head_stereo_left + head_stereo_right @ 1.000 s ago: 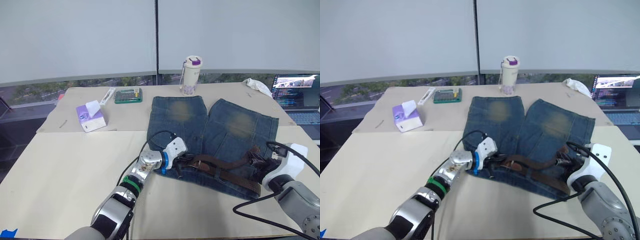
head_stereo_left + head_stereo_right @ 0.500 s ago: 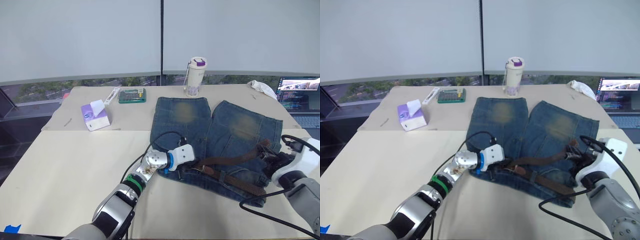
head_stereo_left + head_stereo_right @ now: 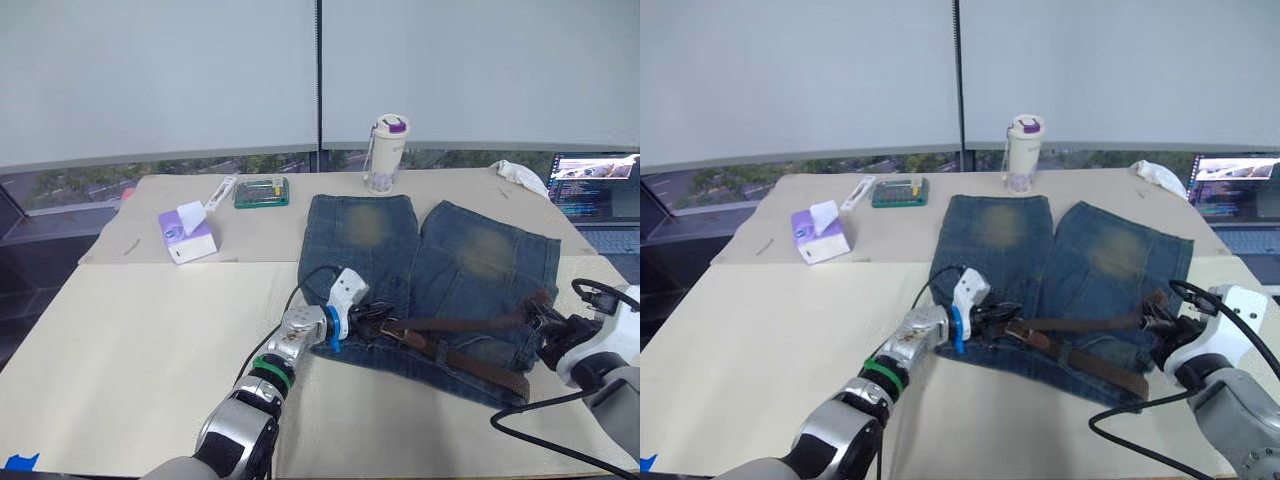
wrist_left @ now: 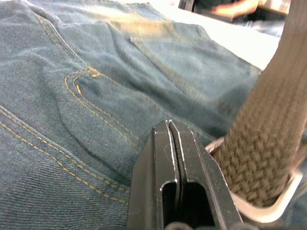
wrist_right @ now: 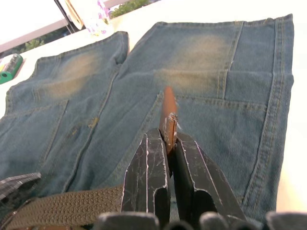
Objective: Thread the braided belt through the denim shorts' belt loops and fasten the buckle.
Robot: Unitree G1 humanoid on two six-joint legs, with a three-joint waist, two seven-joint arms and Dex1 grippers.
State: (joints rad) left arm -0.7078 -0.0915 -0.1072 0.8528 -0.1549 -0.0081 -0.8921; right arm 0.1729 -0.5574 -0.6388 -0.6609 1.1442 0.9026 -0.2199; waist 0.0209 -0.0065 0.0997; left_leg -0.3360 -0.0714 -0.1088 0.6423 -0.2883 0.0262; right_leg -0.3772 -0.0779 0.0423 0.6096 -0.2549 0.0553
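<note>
The right gripper (image 5: 166,143) clamps the dark brown braided belt (image 3: 462,323) (tapered end) over the blue denim shorts (image 3: 470,262); the left gripper (image 4: 169,139) has both fingers pressed together.

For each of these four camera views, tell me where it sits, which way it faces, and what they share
Left eye: head, looking down at the denim shorts; both arms show.
Right eye: same scene beside it; left gripper, right gripper.
Left wrist: along shut fingers over denim, beside the buckle.
Right wrist: along fingers pinching the braided belt.
Shared: shorts and belt in all.
</note>
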